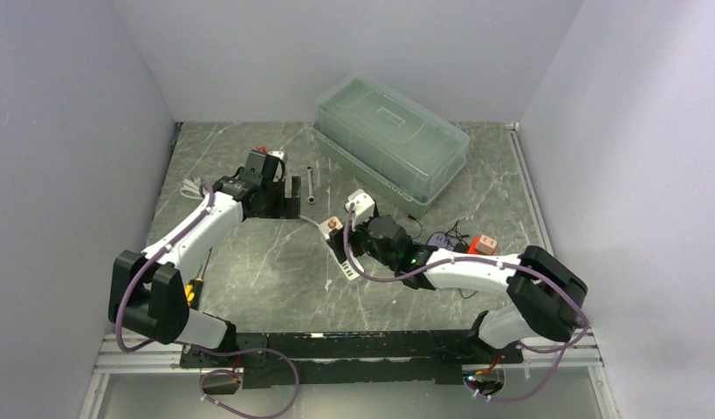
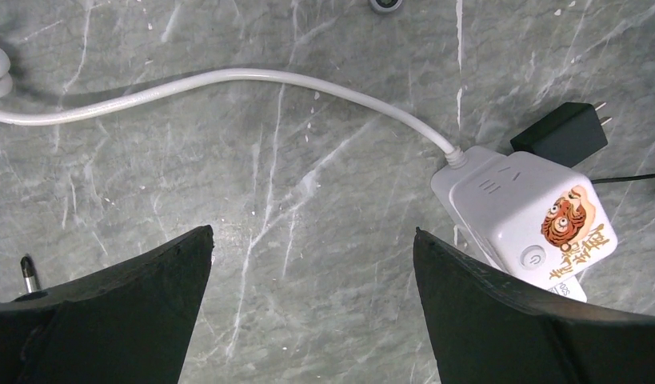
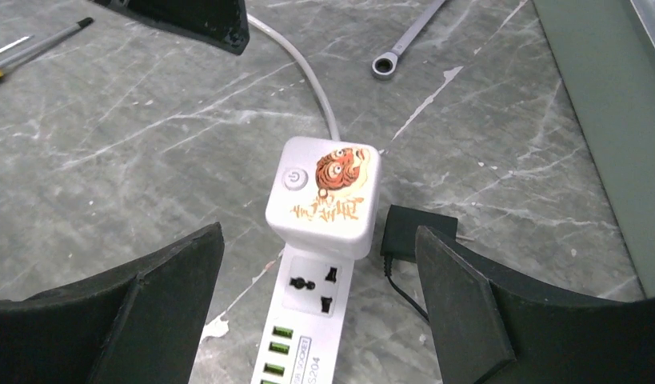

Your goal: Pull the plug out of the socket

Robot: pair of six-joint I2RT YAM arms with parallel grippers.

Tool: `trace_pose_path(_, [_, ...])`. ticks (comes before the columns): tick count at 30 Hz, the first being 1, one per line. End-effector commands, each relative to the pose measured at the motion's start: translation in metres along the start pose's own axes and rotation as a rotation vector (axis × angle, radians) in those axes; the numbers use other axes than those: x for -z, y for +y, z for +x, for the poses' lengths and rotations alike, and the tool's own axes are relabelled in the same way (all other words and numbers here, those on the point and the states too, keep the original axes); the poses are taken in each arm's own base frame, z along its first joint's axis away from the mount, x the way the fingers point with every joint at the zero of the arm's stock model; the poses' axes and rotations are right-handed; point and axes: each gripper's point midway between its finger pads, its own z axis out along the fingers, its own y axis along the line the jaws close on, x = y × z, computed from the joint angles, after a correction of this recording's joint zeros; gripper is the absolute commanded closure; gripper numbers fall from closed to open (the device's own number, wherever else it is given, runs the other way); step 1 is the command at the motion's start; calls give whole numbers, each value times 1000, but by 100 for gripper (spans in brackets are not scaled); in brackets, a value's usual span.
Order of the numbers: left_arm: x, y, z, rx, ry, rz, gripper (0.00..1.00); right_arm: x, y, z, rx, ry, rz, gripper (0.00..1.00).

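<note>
Approach step, I judge: the right gripper (image 3: pixel 317 237), jaws apart, hovers near the tiger-sticker cube plug (image 3: pixel 324 196), which sits on the power strip (image 3: pixel 312 320) at frame centre. Next it likely needs to straddle the cube, clamp and pull. The left gripper (image 2: pixel 312 240), also spread, holds nothing.

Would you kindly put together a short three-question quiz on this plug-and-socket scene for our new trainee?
1. True or false: the white cube plug is seated on the power strip.
2. What lies right beside the cube? A) a mug B) a black adapter C) a sponge
3. Fill in: the left pincer and the right pincer both stand ____, holding nothing.
Key: 1 true; 2 B; 3 open.
</note>
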Motion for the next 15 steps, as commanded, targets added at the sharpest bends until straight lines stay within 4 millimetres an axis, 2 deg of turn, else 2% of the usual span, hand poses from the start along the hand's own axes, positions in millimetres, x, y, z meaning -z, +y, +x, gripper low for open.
trace_pose_path(1, [6, -6, -12, 19, -22, 14, 2, -15, -3, -20, -6, -14, 71, 6])
trace_pose_path(10, [7, -7, -13, 22, -23, 22, 2, -43, 5, 0, 11, 89, 102, 6])
trace_pose_path(15, [7, -8, -12, 24, -20, 27, 2, -53, 1, 10, 21, 129, 155, 6])
